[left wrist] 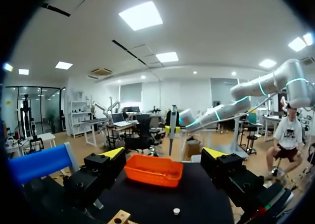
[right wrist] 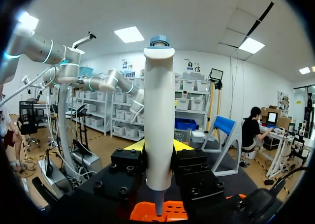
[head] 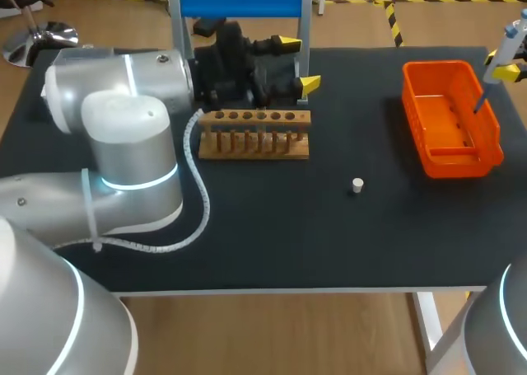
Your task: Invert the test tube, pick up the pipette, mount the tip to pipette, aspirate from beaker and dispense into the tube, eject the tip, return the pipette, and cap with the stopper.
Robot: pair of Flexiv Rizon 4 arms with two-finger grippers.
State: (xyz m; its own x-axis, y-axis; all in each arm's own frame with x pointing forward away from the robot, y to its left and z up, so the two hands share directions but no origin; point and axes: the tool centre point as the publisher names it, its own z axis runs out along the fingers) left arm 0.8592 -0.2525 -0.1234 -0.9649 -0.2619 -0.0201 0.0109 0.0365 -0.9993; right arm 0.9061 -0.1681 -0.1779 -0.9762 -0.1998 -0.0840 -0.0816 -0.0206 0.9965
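Dark tabletop [head: 329, 243]: my right pincer [right wrist: 158, 146] clamps the pipette [right wrist: 159, 111] above the bin [head: 449, 115], far right; my left pincer [left wrist: 164, 153] gapes empty.

No writing or numbers can be read on the table.

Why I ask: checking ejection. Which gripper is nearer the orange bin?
Right. The right gripper holds the pipette over the orange bin; the left gripper sits by the wooden rack.
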